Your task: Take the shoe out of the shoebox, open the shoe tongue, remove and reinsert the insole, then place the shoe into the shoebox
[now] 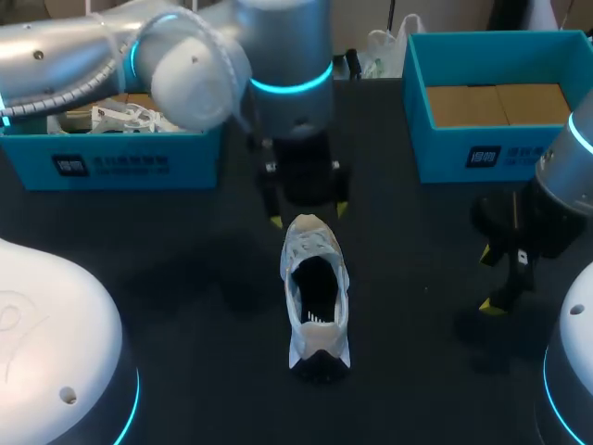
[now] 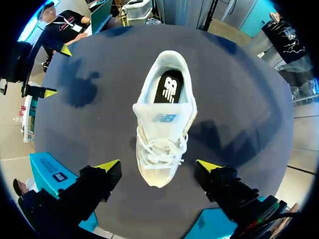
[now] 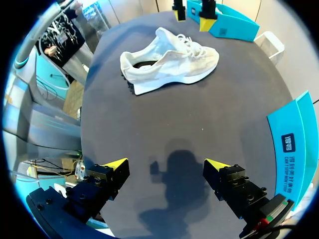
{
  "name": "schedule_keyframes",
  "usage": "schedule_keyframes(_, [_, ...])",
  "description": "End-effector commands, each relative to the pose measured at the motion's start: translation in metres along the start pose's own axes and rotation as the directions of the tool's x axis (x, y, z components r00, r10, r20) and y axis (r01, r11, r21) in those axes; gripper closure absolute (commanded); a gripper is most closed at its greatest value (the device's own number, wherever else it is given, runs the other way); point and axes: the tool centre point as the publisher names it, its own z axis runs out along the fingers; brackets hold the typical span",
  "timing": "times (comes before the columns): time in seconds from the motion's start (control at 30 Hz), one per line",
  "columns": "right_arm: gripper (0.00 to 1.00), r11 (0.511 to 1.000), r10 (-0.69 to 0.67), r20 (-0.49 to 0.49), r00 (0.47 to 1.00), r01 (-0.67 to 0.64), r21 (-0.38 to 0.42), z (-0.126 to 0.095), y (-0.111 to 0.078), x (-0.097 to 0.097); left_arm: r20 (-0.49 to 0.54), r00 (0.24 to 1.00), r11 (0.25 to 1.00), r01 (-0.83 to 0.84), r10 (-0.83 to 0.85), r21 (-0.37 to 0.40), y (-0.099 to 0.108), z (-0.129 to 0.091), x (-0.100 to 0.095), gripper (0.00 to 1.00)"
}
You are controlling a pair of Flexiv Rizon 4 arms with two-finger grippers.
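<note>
Shoe stands mid-table, out of the box. Its mouth looks pulled wide, and the insole lies inside; I cannot tell whether it has been out and back. My left claw hangs spread over the toe, touching nothing. My right claw is spread too, well apart from the shoe. Boxing the shoe is left.
</note>
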Motion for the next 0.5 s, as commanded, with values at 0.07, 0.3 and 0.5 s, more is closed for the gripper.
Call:
schedule_keyframes(0.07, [0.0, 1.0, 0.001, 0.003, 1.0, -0.001, 0.001, 0.0, 0.0, 0.001, -0.01, 1.0, 0.999, -0.012, 0.012, 0.03, 0.008, -0.009, 0.002, 0.25])
schedule_keyframes(0.3, [0.0, 1.0, 0.001, 0.003, 1.0, -0.001, 0.001, 0.0, 0.0, 0.001, -0.023, 0.999, 0.999, -0.033, 0.033, 0.027, 0.019, -0.016, -0.001, 0.35])
schedule_keyframes(0.5, [0.0, 1.0, 0.001, 0.003, 1.0, -0.001, 0.001, 0.0, 0.0, 0.001, -0.04, 0.998, 0.998, -0.045, 0.047, 0.032, 0.025, -0.014, -0.003, 0.58])
